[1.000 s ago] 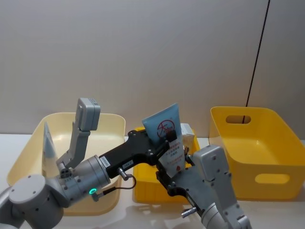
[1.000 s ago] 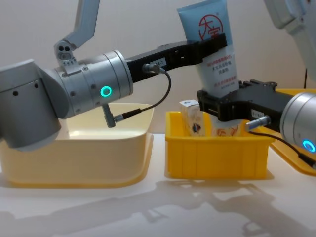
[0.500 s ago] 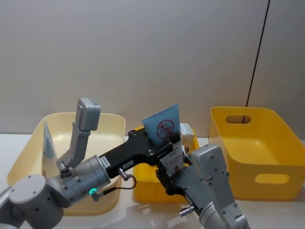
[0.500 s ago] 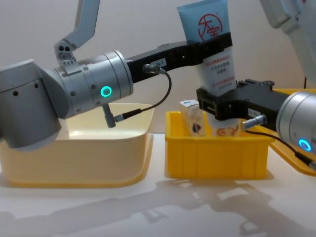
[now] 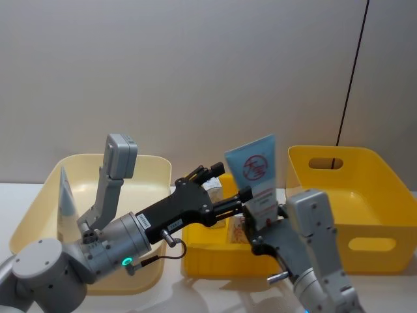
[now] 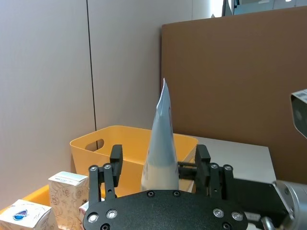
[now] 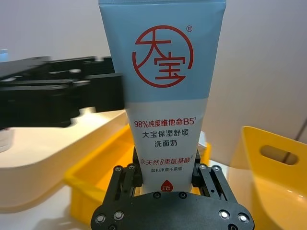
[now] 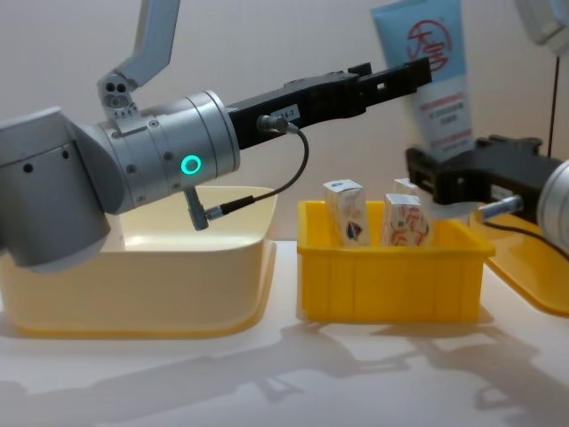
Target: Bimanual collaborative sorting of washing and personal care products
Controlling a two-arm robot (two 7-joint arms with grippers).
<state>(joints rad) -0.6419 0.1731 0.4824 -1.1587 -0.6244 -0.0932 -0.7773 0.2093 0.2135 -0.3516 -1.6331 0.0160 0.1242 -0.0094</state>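
Over bin (image 8: 391, 267) edge, right gripper (image 8: 444, 166) clasping tube (image 8: 437, 80)

the light-blue tube (image 7: 163, 96) looks like soft plastic, smooth with a faint satin sheen, its red print lying flat on the skin. the small cartons (image 8: 345, 212) are printed cardboard, slightly glossy. the small yellow bin (image 8: 391, 280) is hard, smooth plastic with a mild shine; the cream bin (image 8: 142, 285) and the large yellow bin (image 5: 365, 215) look alike in finish. the left end effector (image 6: 159, 152) and right end effector (image 7: 168, 177) are matt black, studded with bright metal screws. the arm housing (image 8: 169, 160) is satin grey. the desk (image 8: 267, 374) is matt white.
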